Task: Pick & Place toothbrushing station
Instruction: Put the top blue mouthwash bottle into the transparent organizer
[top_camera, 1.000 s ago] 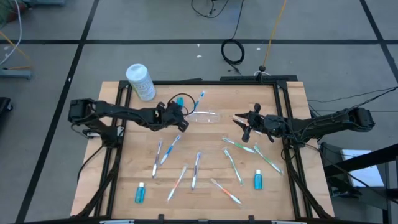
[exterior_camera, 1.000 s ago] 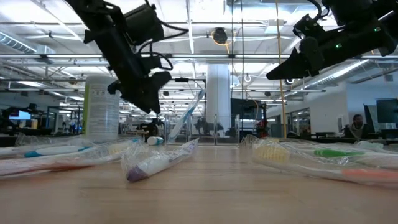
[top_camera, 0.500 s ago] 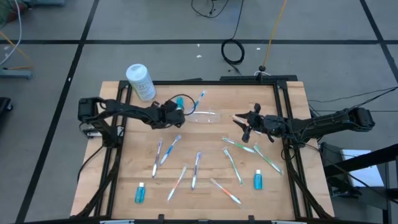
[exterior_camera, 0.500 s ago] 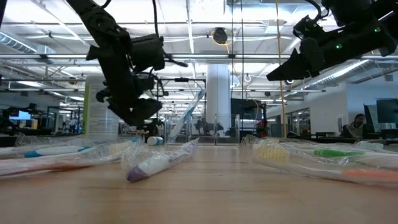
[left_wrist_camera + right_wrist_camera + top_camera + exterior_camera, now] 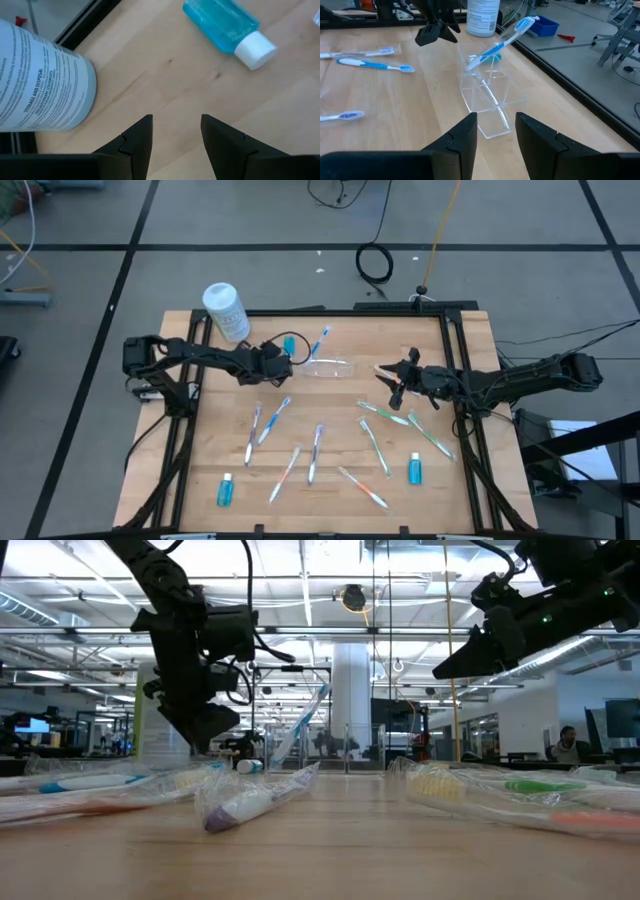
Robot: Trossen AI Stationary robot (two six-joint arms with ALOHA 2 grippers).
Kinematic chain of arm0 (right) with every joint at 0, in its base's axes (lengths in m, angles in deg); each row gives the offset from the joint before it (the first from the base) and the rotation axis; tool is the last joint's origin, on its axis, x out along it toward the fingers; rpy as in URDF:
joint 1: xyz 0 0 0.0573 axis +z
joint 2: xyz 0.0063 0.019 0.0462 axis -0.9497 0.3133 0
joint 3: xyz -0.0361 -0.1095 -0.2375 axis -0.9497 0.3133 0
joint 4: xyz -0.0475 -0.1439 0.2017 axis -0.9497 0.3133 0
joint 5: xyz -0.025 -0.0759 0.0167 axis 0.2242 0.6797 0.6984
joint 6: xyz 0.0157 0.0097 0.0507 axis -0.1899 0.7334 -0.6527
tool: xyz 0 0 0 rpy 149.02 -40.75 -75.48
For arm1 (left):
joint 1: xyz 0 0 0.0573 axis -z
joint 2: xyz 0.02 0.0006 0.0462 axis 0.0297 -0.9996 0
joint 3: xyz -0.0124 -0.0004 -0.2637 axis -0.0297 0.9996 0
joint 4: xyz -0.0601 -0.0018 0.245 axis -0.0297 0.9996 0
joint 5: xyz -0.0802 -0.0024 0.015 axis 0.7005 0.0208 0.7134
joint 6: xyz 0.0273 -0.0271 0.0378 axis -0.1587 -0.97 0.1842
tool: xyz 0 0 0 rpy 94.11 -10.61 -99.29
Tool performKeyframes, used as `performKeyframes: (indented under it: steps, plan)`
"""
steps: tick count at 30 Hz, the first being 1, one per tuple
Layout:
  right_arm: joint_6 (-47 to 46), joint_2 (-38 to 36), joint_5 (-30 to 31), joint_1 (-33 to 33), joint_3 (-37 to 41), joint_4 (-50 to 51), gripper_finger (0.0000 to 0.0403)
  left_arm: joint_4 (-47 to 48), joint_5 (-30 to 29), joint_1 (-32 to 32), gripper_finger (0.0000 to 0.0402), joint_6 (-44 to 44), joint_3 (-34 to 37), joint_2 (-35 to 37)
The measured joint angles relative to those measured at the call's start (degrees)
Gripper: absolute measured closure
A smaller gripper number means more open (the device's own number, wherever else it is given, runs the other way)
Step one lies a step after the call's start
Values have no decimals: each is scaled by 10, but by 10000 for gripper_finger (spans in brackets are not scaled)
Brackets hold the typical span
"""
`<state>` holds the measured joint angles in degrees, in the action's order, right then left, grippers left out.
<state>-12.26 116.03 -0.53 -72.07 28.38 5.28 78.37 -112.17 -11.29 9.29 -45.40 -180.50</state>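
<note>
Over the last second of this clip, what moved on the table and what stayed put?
The left arm drew back toward its own side of the table; its end effector, open and empty, now sits near the small blue bottle with a white cap and the white cylindrical canister. Nothing was gripped or released. The right end effector, the clear plastic toothbrush holder with its blue toothbrush, and the wrapped toothbrushes stayed put.

The whole worktop (image 5: 330, 430) is seen from directly overhead in the high view. In the low view it is seen from its surface level, looking across into the room beyond. The left wrist view is aimed steeply down, close on the canister (image 5: 40, 80) and a blue bottle (image 5: 222, 27). The right wrist view is aimed across the worktop at the holder (image 5: 487, 95); the canister is shared by all four views.
</note>
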Motion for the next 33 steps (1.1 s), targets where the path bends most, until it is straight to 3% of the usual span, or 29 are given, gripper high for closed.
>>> performKeyframes:
  steps: [9, 17, 21, 24, 29, 33]
  plan:
    - [-13, 0, -1, 2, 0, 29, 273, 23, 23, 2, 227, 22, 0, 28]
    - [-26, 0, 0, 2, 20, 24, 273, 44, 3, -1, 227, 52, 27, 195]
    - [-26, 0, 0, 2, 27, 16, 273, -51, 1, -1, 227, 40, 113, 267]
    - [-26, 0, 0, 2, 38, -23, 273, -208, 26, -1, 227, 58, 177, 293]
    - [-24, 0, 0, 1, 55, -97, 273, -427, 90, 0, 227, 101, 246, 281]
    - [-23, 0, 0, 0, 57, -119, 273, -465, 89, 0, 227, 103, 254, 244]
